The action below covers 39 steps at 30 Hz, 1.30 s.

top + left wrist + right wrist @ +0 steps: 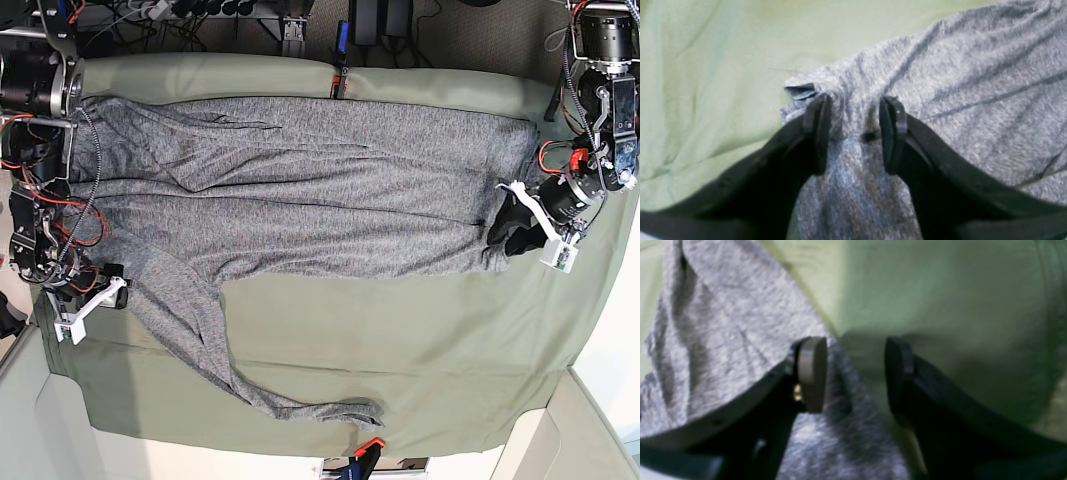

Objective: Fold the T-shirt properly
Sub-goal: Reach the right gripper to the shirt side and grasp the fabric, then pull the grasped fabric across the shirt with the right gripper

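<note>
The heather-grey T-shirt (300, 190) lies spread across the olive-green table cloth (420, 340), with one long sleeve (215, 370) trailing toward the near edge. My left gripper (515, 235) is at the shirt's right end. In the left wrist view it (856, 100) is open, with its jaws on either side of a bunched ridge of the shirt (973, 83). My right gripper (100, 290) is at the shirt's left end. In the right wrist view it (853, 343) is open over the shirt's edge (723, 313), one finger (811, 373) on the fabric and the other over the cloth.
Cables and electronics (200, 12) line the far side of the table. Both arm bases (40, 90) (600, 60) stand at the far corners. A small orange and black item (365, 452) sits at the near edge. Bare green cloth fills the near right.
</note>
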### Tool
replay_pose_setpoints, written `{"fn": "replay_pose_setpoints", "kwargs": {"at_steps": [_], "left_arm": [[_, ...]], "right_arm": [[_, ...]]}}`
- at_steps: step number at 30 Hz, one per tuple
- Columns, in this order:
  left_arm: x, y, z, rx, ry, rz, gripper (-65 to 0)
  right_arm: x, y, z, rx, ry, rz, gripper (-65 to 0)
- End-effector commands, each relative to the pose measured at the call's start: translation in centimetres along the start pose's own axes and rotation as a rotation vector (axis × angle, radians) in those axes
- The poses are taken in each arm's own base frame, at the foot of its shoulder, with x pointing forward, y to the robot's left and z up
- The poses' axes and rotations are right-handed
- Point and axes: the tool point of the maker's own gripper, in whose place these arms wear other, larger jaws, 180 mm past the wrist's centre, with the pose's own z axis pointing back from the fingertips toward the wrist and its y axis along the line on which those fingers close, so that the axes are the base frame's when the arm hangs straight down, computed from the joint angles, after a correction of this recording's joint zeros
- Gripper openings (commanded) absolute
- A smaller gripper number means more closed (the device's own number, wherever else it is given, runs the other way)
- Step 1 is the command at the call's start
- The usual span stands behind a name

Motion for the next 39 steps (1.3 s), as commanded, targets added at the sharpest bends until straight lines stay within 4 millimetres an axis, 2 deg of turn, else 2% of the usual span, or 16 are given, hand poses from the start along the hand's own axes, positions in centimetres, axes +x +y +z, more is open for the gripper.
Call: {"fn": "replay_pose_setpoints", "kwargs": {"at_steps": [1,5,9,15,17,20,23,25,29,36,39], "left_arm": [[1.9,0.5,0.4,-0.002,-0.048,-0.023,-38.0],[1.8,0.5,0.4,-0.002,-0.044,-0.023,-38.0],[1.8,0.5,0.4,-0.003,-0.046,-0.022,-38.0],[1.8,0.5,0.4,-0.001,-0.043,-0.025,-38.0],[1.8,0.5,0.4,-0.001,-0.043,-0.024,-38.0],[1.8,0.5,0.4,-0.001,-0.044,-0.024,-38.0],[1.8,0.5,0.4,-0.001,-0.045,-0.024,-38.0],[1.8,0.5,0.4,-0.001,-0.045,-0.024,-38.0],[1.8,0.5,0.4,-0.001,-0.044,-0.024,-38.0],[1.8,0.5,0.4,-0.001,-0.044,-0.024,-38.0],[1.8,0.5,0.4,-0.002,-0.045,-0.024,-38.0]], "right_arm": [[2.4,0.8,0.2,0.028,-0.064,0.007,-36.7],[0.5,3.3,-0.8,0.076,-0.036,-0.002,-36.7],[-0.2,5.8,-1.3,0.132,-0.029,-0.002,-36.8],[0.4,6.3,-1.4,0.139,-0.058,-0.006,-37.8],[0.5,6.3,-1.4,0.14,-0.062,-0.003,-45.7],[0.9,6.4,-1.3,0.14,-0.071,0.001,-65.0],[1.6,6.5,-1.0,0.145,-0.089,0.013,-65.0],[2.1,7.3,-0.7,0.185,-0.103,0.044,-65.0],[2.0,8.1,0.5,0.208,-0.115,0.077,-65.0],[-1.2,10.7,5.0,0.249,-0.177,0.158,-65.0],[-2.9,11.1,7.3,0.248,-0.181,0.209,-65.0]]}}
